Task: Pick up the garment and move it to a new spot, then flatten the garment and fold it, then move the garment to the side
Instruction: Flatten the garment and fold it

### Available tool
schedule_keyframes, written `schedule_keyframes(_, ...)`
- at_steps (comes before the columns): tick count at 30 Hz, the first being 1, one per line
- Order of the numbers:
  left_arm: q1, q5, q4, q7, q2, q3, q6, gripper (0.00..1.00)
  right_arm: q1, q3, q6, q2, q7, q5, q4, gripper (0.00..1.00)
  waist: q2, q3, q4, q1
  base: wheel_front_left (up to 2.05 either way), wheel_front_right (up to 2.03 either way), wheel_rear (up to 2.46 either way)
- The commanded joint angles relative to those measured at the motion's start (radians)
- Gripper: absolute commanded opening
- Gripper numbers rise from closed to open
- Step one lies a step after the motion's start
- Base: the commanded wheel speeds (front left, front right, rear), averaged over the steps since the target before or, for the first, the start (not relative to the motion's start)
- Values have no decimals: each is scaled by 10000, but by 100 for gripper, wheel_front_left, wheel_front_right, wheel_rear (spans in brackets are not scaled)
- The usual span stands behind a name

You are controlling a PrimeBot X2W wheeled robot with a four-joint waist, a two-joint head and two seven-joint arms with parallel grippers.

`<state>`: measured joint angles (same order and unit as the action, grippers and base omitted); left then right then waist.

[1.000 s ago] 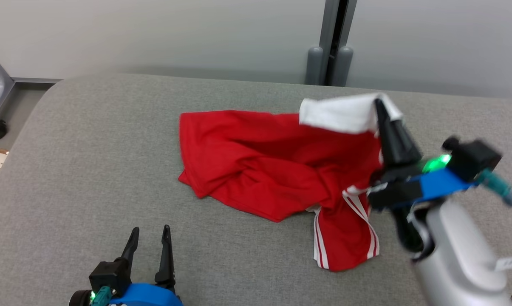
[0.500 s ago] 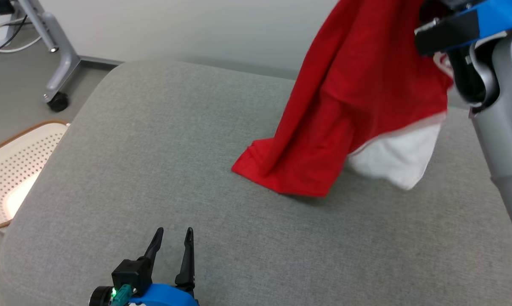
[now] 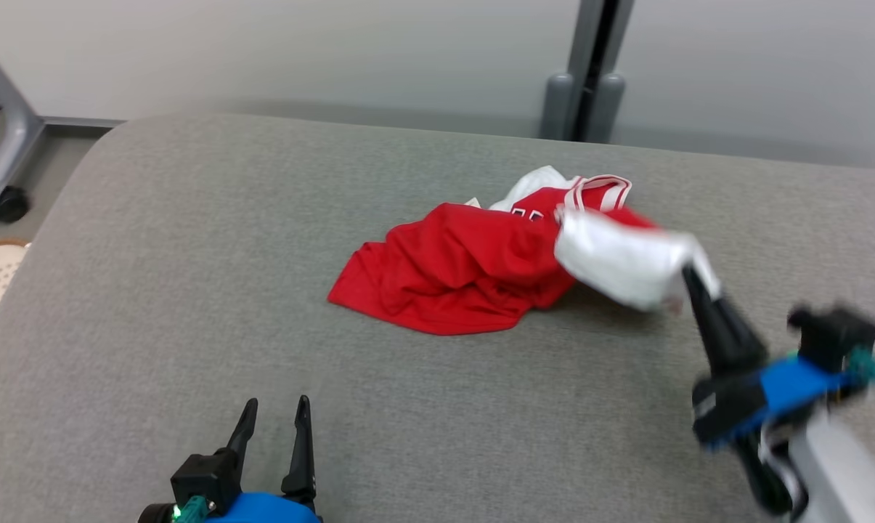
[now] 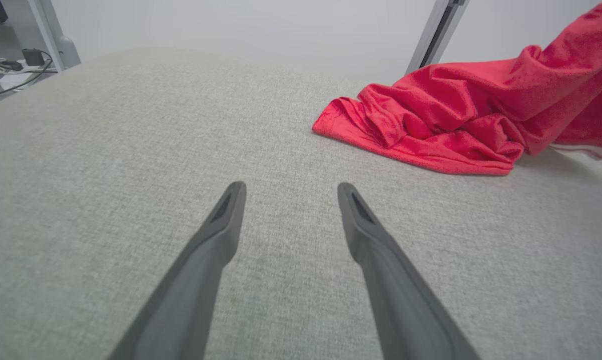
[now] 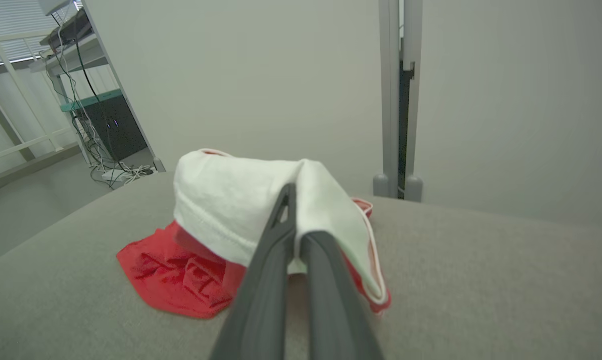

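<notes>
Nearby on the left, the left gripper (image 3: 277, 401) is held wide and empty above the cushion (image 3: 190, 290). Further right and farther off, the garment (image 3: 459, 269) is heaped, well apart from it. Its white part is pinched in the right gripper (image 3: 693, 280), at right. Earlier it was hung high; now most is laid down.

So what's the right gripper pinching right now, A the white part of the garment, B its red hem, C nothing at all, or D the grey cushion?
A: the right gripper is shut on the white part of the garment, which drapes over it.
</notes>
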<state>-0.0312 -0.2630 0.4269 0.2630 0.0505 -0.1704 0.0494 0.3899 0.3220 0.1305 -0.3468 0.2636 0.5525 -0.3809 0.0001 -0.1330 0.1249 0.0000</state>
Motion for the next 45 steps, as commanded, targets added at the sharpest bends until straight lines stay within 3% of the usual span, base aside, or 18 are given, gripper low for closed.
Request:
schedule_keyframes(1,-157,83,-4,24,8,77,10,100,-507,-153,2,132,13,189,-55,0,-1,159,-267,0,0,0,0)
schedule_keyframes(6,-230,199,14,24,5,228,33,100,-2465,-149,2,201,8,379,-635,0,-1,318,-877,0,0,0,0)
schedule_keyframes(11,-115,128,54,24,3,276,52,100,-3091,277,2,-202,8,293,-1237,0,-1,491,-1228,0,0,0,0)
schedule_keyframes(12,-85,88,58,24,2,268,54,100,-3128,310,2,-253,7,276,-1394,12,-1,494,-1275,0,0,0,0)
schedule_keyframes(13,-72,99,74,24,3,257,60,100,-3115,278,2,-299,8,188,-1504,38,-1,492,-1315,0,0,0,0)
schedule_keyframes(14,-70,95,76,24,5,261,50,100,-3066,227,2,-299,8,80,-1593,90,-1,484,-1355,0,0,0,0)
schedule_keyframes(15,-81,67,75,24,5,271,31,100,-2999,80,2,-246,8,-22,-1691,100,-1,458,-1397,0,0,0,0)
schedule_keyframes(25,-1962,156,376,24,3,32,300,100,-2310,-1537,2,967,8,-1741,-935,100,-1,-312,-1708,0,0,0,0)
schedule_keyframes(31,-4672,172,2152,24,2,-605,610,100,-1838,-1438,2,1476,8,-2172,-540,100,-1,-911,-1962,0,0,0,0)
schedule_keyframes(35,-6783,-147,4071,-382,3,-1068,732,100,-1500,-1155,2,1707,7,-2222,-362,100,-1,-1349,-2259,0,0,0,0)
schedule_keyframes(45,-8843,-1603,6102,-2341,5,-2539,835,100,-1185,-796,2,1835,7,-2085,-478,100,-1,-1869,-2745,0,0,0,0)
